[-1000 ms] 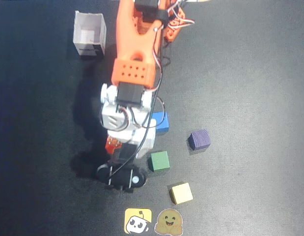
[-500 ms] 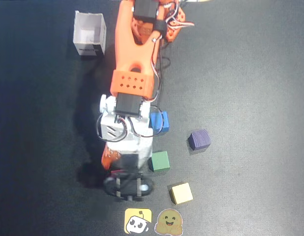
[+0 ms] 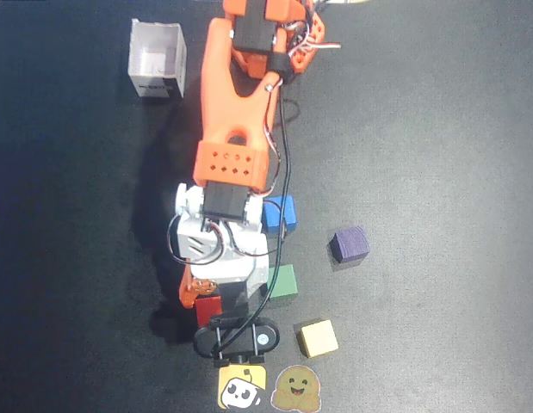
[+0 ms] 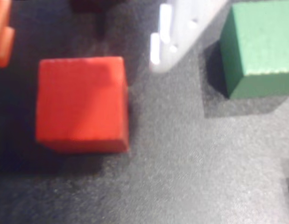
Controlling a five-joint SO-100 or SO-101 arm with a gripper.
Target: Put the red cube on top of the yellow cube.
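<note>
gripper [image 4: 83,42]: jaws spread either side of the red cube [image 4: 81,103], not closed on it | red cube: on the dark mat under the wrist, left of the green cube [image 4: 258,49] | yellow cube [image 3: 319,338]: apart, lower right in the overhead view, above the stickers [image 3: 270,387]

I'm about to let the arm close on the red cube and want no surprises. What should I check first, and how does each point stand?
1. Red cube between the fingers, orange and white: ok.
2. Gripper open: ok.
3. Red cube flat on the mat: ok.
4. Green cube outside the white finger: ok.
5. Yellow cube top bare: ok.
6. Fingers low enough: cannot tell.
</note>
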